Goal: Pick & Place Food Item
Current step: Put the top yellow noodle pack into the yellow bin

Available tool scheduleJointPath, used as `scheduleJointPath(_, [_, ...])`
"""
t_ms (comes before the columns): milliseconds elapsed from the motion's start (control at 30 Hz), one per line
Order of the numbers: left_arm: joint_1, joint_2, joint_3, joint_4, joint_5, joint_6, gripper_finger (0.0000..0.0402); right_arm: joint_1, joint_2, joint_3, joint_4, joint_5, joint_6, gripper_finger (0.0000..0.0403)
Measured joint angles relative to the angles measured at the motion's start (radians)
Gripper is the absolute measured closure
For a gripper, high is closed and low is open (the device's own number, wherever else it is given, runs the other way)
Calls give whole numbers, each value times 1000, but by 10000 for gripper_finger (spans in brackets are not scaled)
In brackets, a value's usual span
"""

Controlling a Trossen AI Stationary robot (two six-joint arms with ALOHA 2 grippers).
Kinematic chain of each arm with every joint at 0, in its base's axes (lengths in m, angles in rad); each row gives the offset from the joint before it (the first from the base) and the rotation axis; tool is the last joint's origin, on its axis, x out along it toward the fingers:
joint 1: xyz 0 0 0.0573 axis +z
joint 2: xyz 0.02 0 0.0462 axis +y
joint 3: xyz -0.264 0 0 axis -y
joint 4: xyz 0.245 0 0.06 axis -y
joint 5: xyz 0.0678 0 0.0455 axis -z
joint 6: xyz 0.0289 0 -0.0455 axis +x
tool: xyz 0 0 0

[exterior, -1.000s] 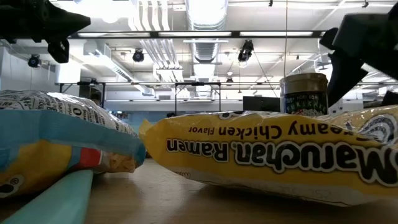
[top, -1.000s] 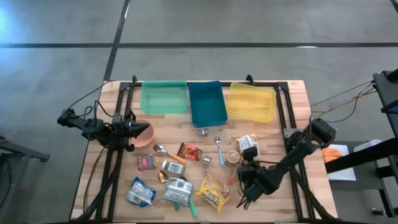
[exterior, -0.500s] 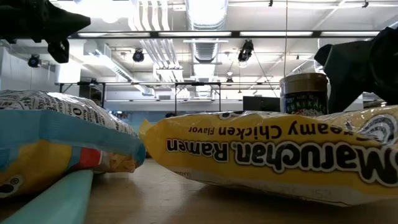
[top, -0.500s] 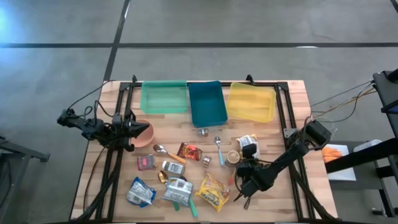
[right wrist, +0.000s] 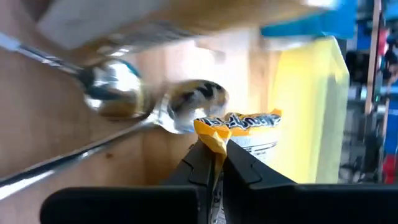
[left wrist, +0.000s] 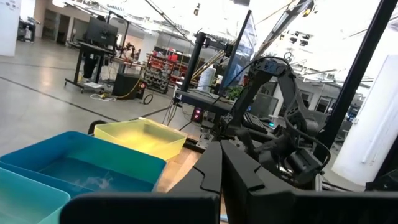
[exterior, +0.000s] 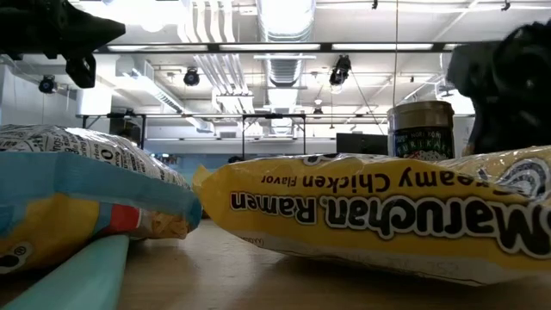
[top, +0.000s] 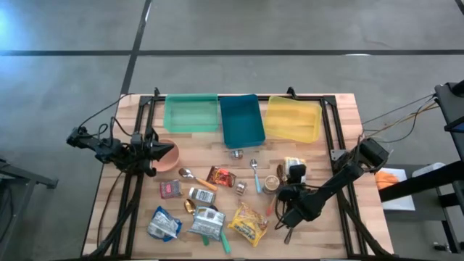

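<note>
Right fingers (right wrist: 211, 163) pinched shut on yellow-edged packet (right wrist: 239, 127) (above the table), left fingers (left wrist: 221, 168) closed, empty.

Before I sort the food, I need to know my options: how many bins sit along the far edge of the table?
3, side by side: a green bin toward the left arm's side, a blue bin in the middle, a yellow bin toward the right arm's side. None looks hidden.

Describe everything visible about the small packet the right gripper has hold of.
The packet is a small pouch, white with an orange-yellow top edge and dark print, looking like crinkly plastic. The right gripper is shut on its orange corner, so it hangs tilted. In the high view it sits near the table's right side, beside the round can, before the yellow bin.
</note>
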Motion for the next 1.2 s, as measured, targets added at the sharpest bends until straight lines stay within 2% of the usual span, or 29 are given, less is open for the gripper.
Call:
scheduleJointPath(267, [0, 0, 0, 9, 0, -1, 399, 6, -139, 58, -137, 47, 216, 394])
scheduleJointPath(500, [0, 0, 0, 17, 0, -28, 399, -3, -328, 114, -288, 234, 465, 394])
scheduleJointPath(633, [0, 0, 0, 22, 0, -30, 399, -65, -450, 134, -331, 334, 532, 394])
scheduleJointPath(800, [0, 0, 0, 22, 0, -30, 399, -236, -582, 131, -327, 403, 521, 394])
scheduleJointPath(900, [0, 0, 0, 22, 0, -26, 399, -361, -626, 130, -254, 443, 381, 394])
scheduleJointPath(1033, [0, 0, 0, 22, 0, -22, 399, -522, -647, 126, 10, 447, -44, 394])
scheduleJointPath(1100, [0, 0, 0, 22, 0, -19, 399, -602, -646, 116, 186, 393, -294, 394])
scheduleJointPath(1200, [0, 0, 0, 18, 0, -15, 399, -732, -645, 88, 458, 207, -602, 395])
